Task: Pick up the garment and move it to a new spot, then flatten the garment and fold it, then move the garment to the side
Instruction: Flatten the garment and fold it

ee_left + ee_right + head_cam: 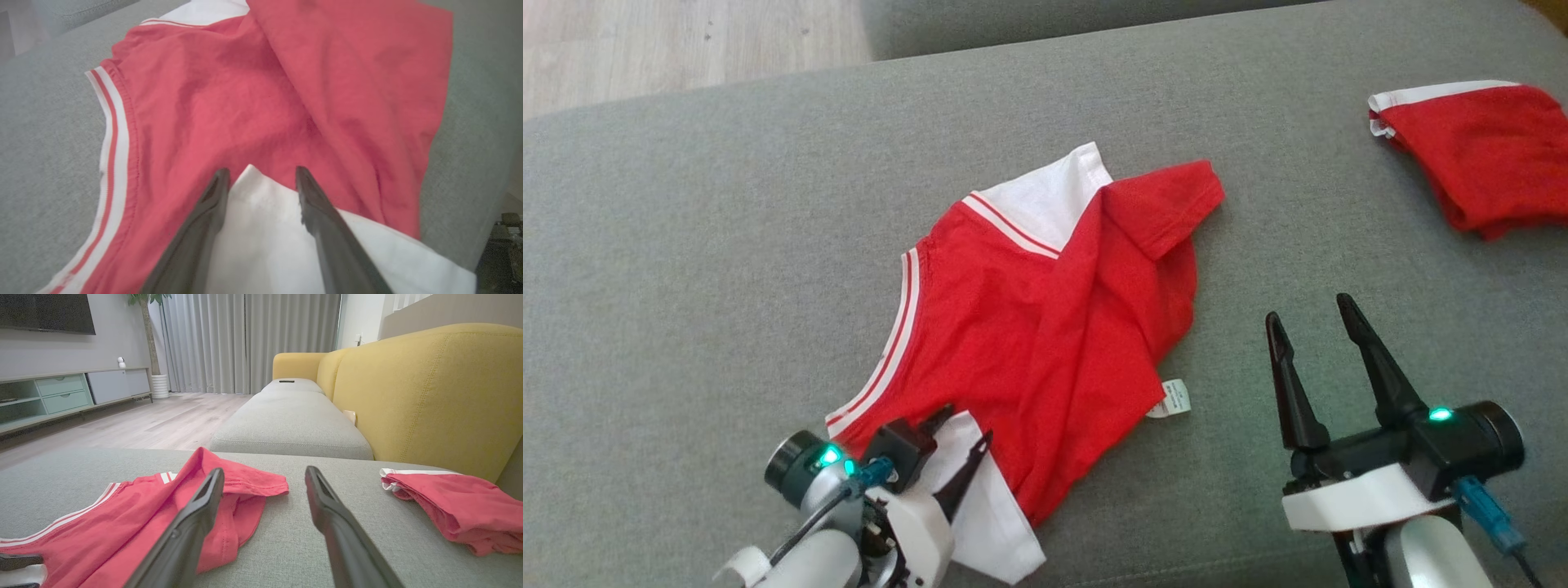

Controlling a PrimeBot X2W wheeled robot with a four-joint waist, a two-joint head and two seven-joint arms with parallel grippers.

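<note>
Garment: red top [1045, 327] with white panels and a red-and-white striped trim [890, 343]; it lies crumpled, one red flap folded across its middle.
Garment position: on the grey seat cushion [686, 245], around the middle of its width, reaching from mid-depth down toward the near edge.
Garment detail: one white panel [1054, 196] points toward the far edge; a second white panel [996, 523] lies at the near edge; a small white care label [1174, 398] sticks out on the right side.
Left gripper: at the garment's near-left corner [968, 423], fingers pointing toward the far edge.
Left gripper state: the left wrist view shows the two dark fingers spread apart [261, 170], the near white panel lying flat between them and the tips at the panel's free corner, which lies over the red cloth [245, 102]; nothing is pinched.
Right gripper: above bare cushion to the right of the garment [1307, 309], near the near edge, clear of the cloth.
Right gripper state: fingers wide apart [264, 469], holding nothing.
Second garment: a folded red piece with a white band [1478, 155], at the far-right corner of the cushion, well apart from the first.
Surroundings: yellow backrest [429, 396] along the cushion's right side; pale wooden floor [645, 41] beyond the far-left corner.
</note>
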